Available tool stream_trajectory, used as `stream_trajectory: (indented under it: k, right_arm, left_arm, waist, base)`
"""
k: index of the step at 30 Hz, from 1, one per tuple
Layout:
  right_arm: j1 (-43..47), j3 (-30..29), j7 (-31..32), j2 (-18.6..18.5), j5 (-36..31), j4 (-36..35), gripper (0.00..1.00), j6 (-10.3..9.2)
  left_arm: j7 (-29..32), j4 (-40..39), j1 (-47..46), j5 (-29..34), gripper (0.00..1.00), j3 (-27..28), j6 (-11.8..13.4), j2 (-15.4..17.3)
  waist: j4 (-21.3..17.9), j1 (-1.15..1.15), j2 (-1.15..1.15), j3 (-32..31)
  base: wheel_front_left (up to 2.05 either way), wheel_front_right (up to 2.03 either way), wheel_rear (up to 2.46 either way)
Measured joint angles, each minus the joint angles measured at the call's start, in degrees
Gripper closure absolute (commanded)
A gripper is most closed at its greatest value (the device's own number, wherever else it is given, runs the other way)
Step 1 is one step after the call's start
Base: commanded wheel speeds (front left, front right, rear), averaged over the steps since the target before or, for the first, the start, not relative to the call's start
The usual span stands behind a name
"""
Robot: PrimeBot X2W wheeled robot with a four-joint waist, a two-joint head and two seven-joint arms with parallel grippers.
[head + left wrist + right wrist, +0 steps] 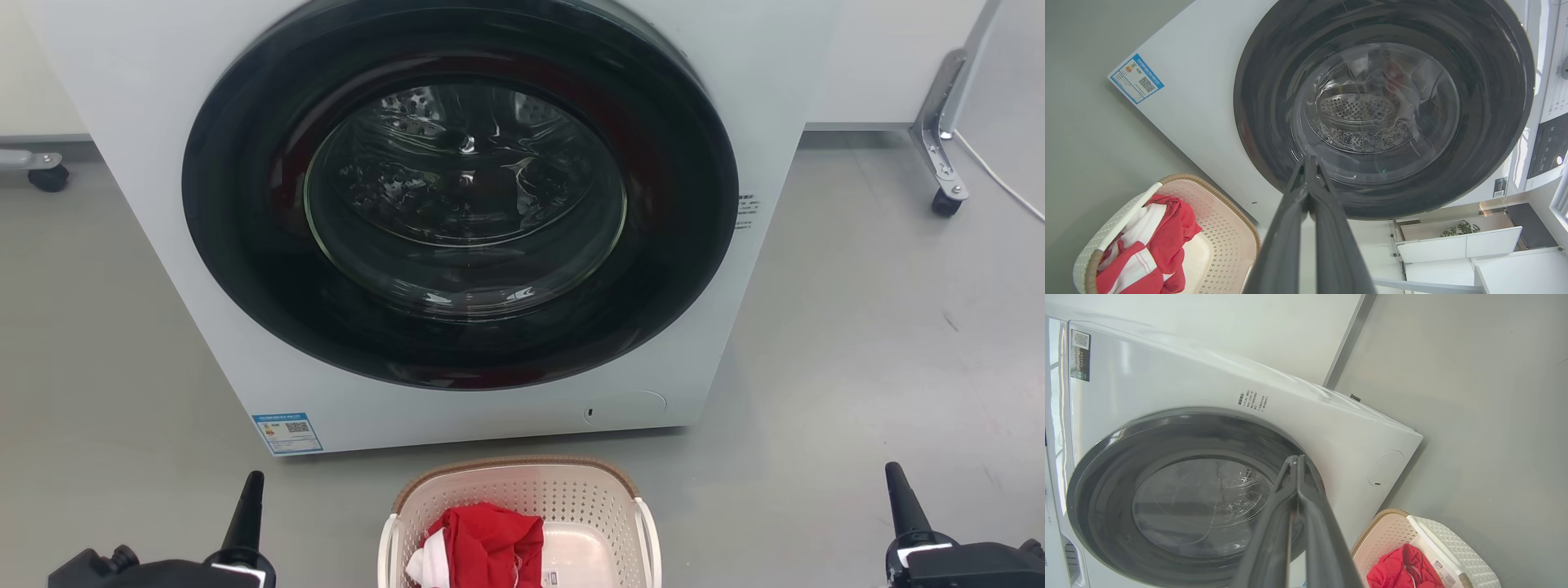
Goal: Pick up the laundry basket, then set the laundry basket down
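Left gripper (255,482): lower left of the head view, raised over the floor and holding nothing. The wrist view shows its two dark fingers pressed together at the tips.
Right gripper (895,475): lower right of the head view, likewise over bare floor. Its fingers meet at the tips and nothing is between them.
Floor (857,327): smooth, matt grey surface with a few faint scuffs, extending to both sides of the machine.
Wall (890,57): plain white and set behind the machine, meeting the floor at a pale skirting.
Washing machine (147,98): white front-loader standing on the floor, directly ahead of the robot.
Door (465,188): round, with a dark surround and a glass window, and closed. The perforated steel drum is visible through the glass.
Laundry basket (514,462): cream perforated basket with a brown woven-look rim and white side loop handles. It stands on the floor just in front of the machine, between the two grippers and well apart from each.
Red garment (490,531): crumpled red cloth with white parts, lying inside the basket toward its left side.
Castor legs (945,200): one metal leg on a black wheel at right, and another wheel at far left, both near the wall.
Blue-edged label (287,433): stuck to the lower left corner of the machine front.
Round flap (627,407): set in the lower right corner of the machine front.
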Motion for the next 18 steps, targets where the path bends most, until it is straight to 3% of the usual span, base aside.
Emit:
stream_trajectory:
  k: [18]
  right_arm:
    - [-2.4, -3.9, 3.7, 1.0, 15.3, 1.9, 1.00, 2.94]
  left_arm:
    - [3.4, 2.8, -3.0, -12.7, 1.00, 4.0, -3.0, -2.0]
  waist:
    - [0.1, 0.00, 0.00, 0.2]
  base:
    - [0.00, 0.00, 0.00]
